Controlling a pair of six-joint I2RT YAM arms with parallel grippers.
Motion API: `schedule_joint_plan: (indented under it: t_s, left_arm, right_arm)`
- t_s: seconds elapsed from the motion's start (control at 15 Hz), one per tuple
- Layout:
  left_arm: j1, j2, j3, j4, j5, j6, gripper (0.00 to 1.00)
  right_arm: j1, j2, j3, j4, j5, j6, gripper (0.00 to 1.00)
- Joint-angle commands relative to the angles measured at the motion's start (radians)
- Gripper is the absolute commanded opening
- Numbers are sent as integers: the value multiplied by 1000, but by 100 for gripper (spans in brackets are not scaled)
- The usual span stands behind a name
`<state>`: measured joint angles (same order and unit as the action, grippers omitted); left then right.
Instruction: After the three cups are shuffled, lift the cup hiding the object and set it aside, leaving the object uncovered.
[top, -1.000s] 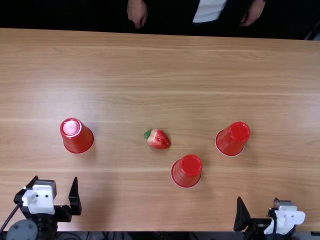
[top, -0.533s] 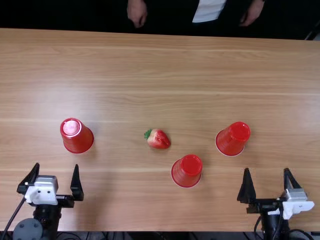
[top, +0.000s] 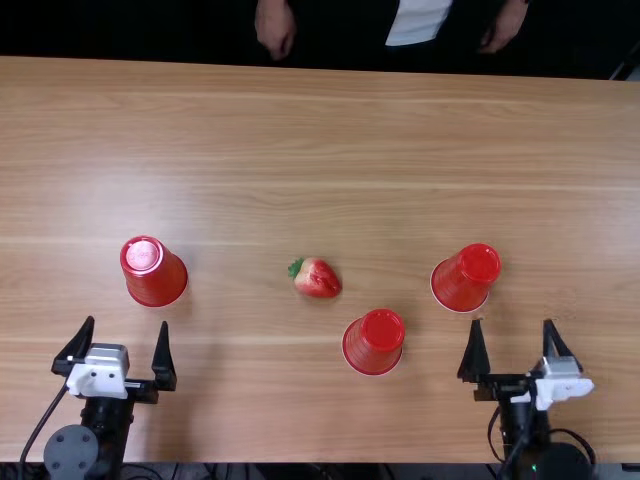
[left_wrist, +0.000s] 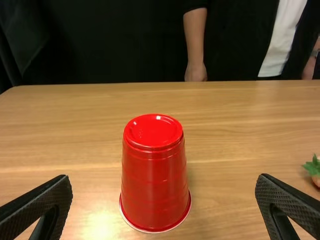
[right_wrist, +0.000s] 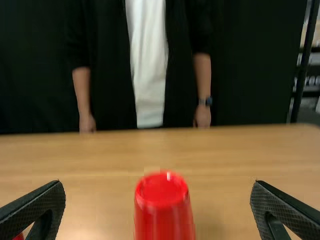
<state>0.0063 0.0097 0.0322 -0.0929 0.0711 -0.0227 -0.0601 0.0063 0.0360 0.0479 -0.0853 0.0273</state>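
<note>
Records left jaws and right jaws spread, empty, crept up from the frame's bottom edge within the last second; finds strawberry (top: 316, 278) bare mid-frame on counter (top: 320, 150), middle cup (top: 373, 342) parked just lower right; judges uncovering not yet begun.

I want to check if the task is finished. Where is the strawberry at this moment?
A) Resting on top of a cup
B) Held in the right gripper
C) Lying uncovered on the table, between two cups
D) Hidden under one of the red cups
C: the strawberry lies bare on the table, between the left cup and the middle cup, touching neither.
</note>
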Motion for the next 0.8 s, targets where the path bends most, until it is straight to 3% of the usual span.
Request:
schedule_joint_plan:
  t_s: [0.0,0.73]
  left_arm:
    - [-2,-10,-32,-5,15,10,100]
    - [-2,-10,-32,-7,17,15,100]
  right_arm:
    - [-12,-6,-16,10,10,2,100]
    - [-14,-6,-18,10,10,2,100]
